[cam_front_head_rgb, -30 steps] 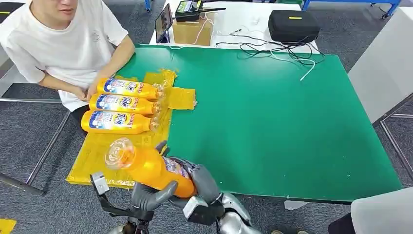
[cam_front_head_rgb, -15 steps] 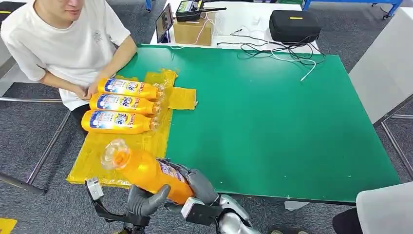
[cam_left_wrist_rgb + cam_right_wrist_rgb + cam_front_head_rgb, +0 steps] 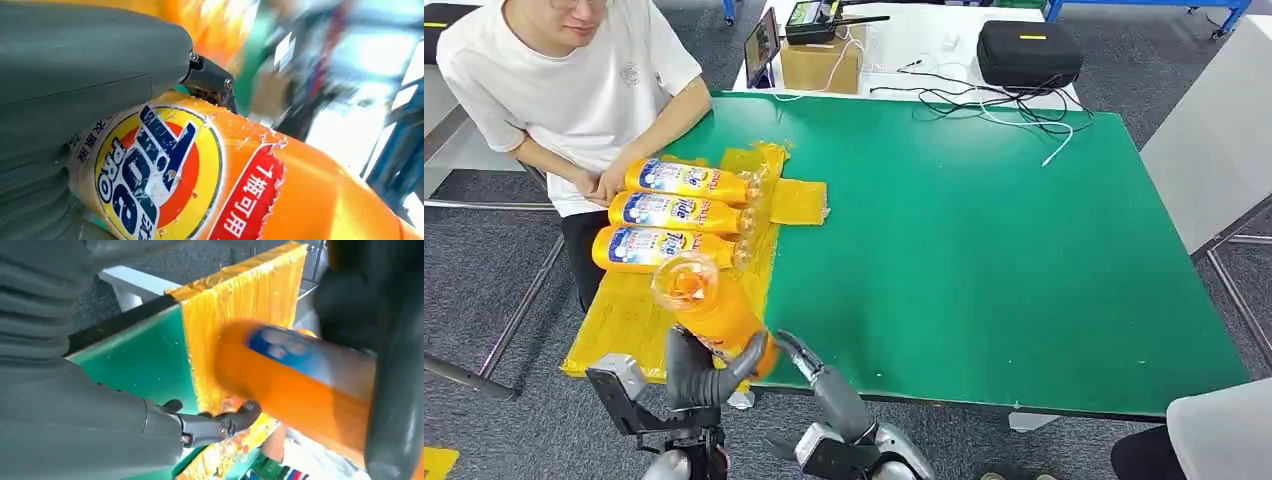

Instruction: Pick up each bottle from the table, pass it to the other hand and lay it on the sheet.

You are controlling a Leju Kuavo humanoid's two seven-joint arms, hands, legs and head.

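My left hand (image 3: 702, 372) grips an orange detergent bottle (image 3: 711, 312) around its lower body, just above the near edge of the yellow sheet (image 3: 629, 318). The bottle stands tilted, with its clear cap toward the camera. In the left wrist view its Tide label (image 3: 165, 175) sits against my thumb (image 3: 90, 65). My right hand (image 3: 822, 383) is just right of the bottle, fingers stretched out and holding nothing. The right wrist view shows the bottle (image 3: 300, 385) blurred over the sheet (image 3: 240, 315). Three more orange bottles (image 3: 669, 212) lie side by side on the sheet.
A person in a white shirt (image 3: 574, 90) sits at the table's left, a hand (image 3: 609, 185) beside the farthest bottle. The green table (image 3: 984, 230) is bare to the right. A cardboard box (image 3: 819, 60), cables and a black case (image 3: 1029, 52) lie beyond its far edge.
The bottle went from both hands into the left hand alone and swung left and more upright. The right hand let go and drew its fingers off. The person sat up slightly.
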